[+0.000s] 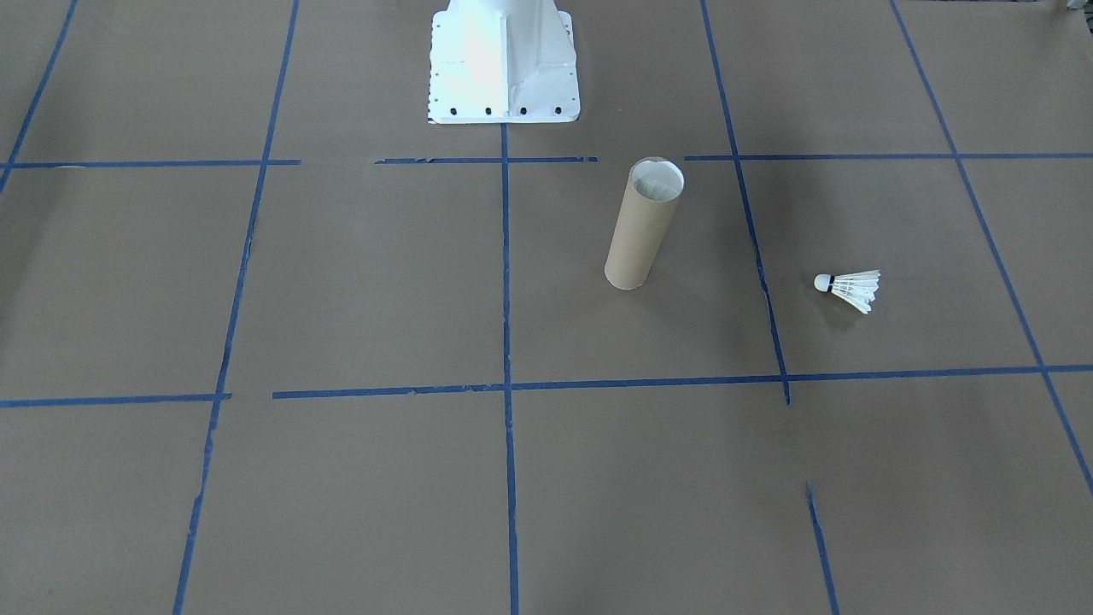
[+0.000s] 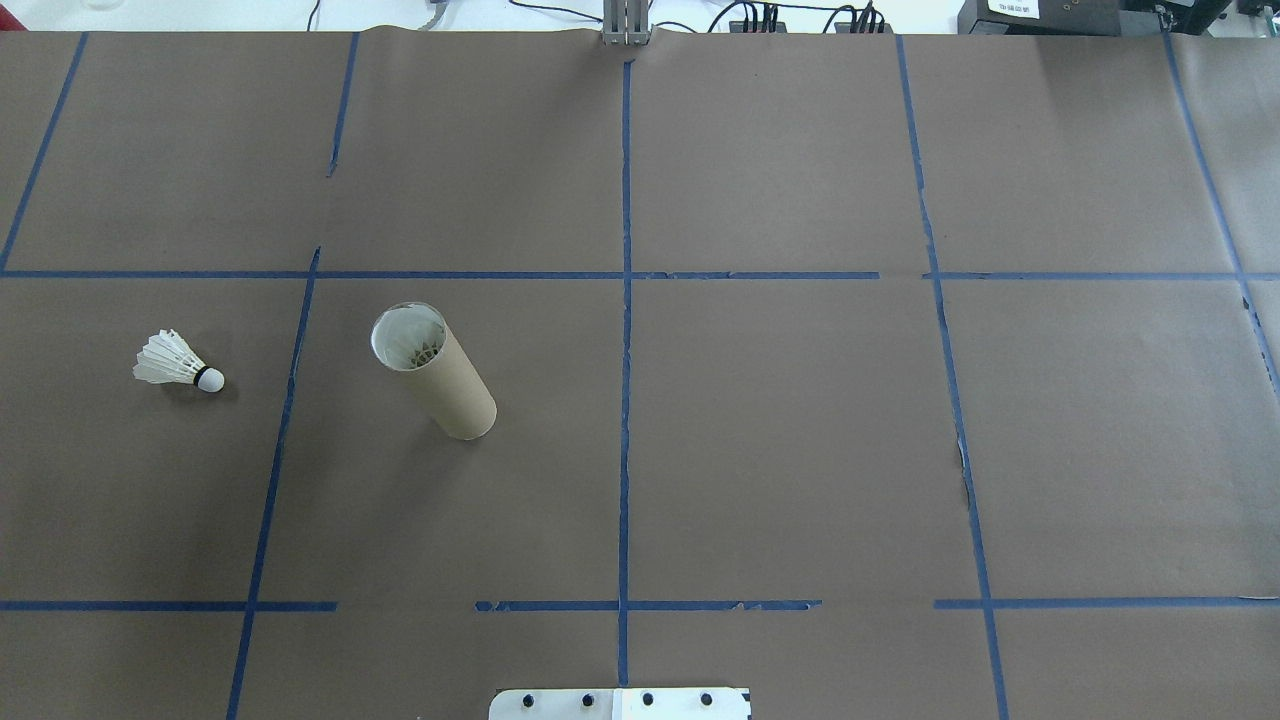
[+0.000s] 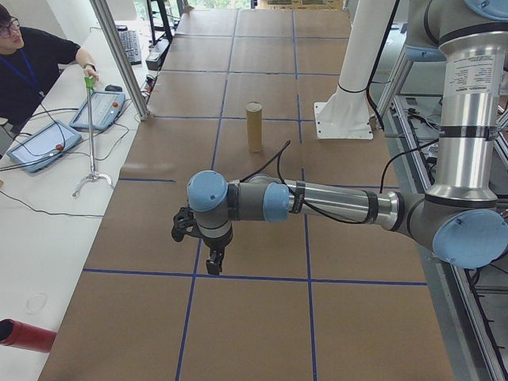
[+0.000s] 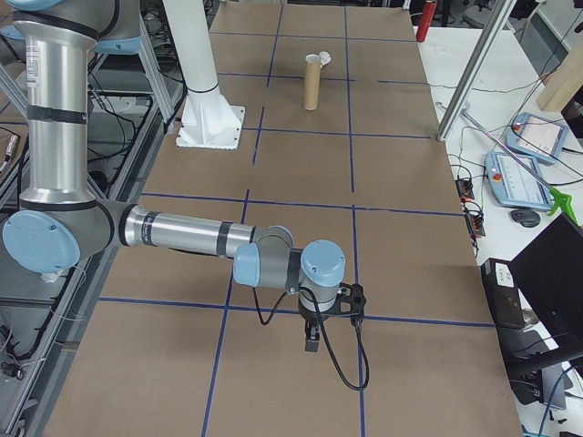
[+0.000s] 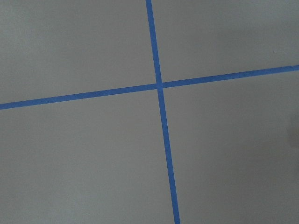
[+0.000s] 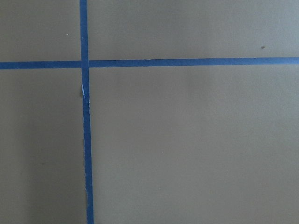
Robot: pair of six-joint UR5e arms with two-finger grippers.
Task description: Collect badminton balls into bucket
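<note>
The bucket (image 1: 640, 231) (image 2: 445, 385) (image 3: 253, 127) (image 4: 312, 84) is a brown cardboard tube standing upright on the brown table, with white feathers showing inside its open top. One badminton ball (image 1: 854, 289) (image 2: 175, 362) (image 4: 325, 58) lies on its side on the table, a short way from the tube on the robot's left. My left gripper (image 3: 213, 258) and my right gripper (image 4: 310, 337) show only in the side views, each hanging over the table far from both things. I cannot tell whether either is open or shut. The wrist views show only paper and blue tape.
The white robot base (image 1: 502, 60) (image 2: 620, 704) stands at the table's robot-side edge. Blue tape lines grid the brown paper. A person (image 3: 32, 63) sits at a side bench with tablets and cables. A red cylinder (image 3: 24, 335) lies on that bench.
</note>
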